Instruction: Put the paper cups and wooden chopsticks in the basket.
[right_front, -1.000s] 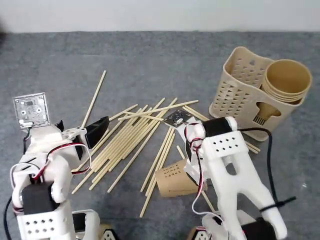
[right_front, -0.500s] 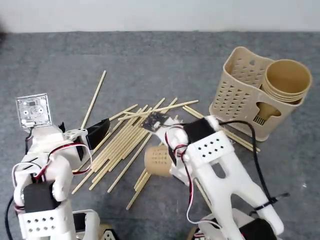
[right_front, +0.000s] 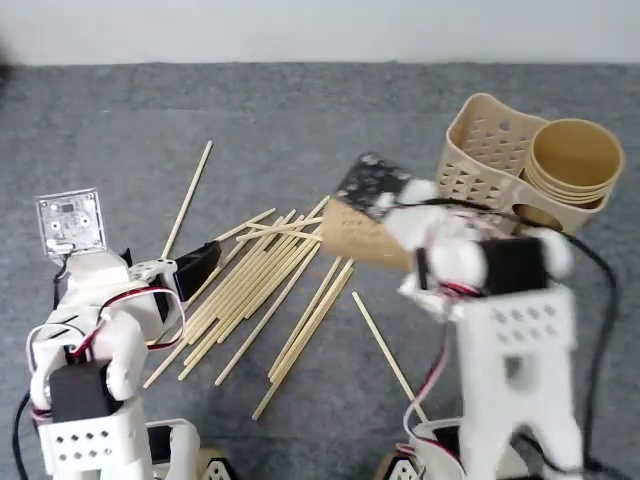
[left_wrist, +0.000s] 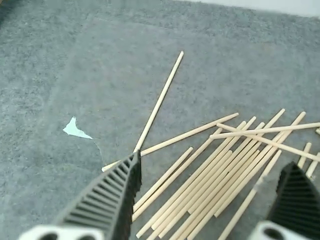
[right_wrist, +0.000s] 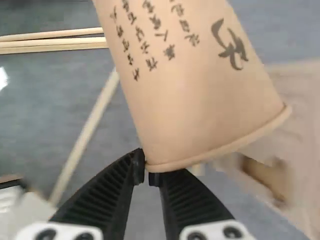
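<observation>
Paper cup (right_wrist: 190, 85), pinched at its rim by the right hand (right_wrist: 146, 172), hangs just beside the basket (right_front: 480, 150). This looks like the carrying step; next it needs lining up over the stacked cups (right_front: 575, 155). The left hand (left_wrist: 214, 167) hovers spread above the chopsticks (right_front: 250, 290) on the bench (right_front: 300, 110).

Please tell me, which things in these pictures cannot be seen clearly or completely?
High view: the blurred right arm hides the basket's lower front.
High view: the stacked cups in the basket are too small to count.
Right wrist view: the picture edge cuts off the base of the paper cup pinched by the right gripper.
Left wrist view: the left gripper's fingers cover some ends of the chopsticks.
</observation>
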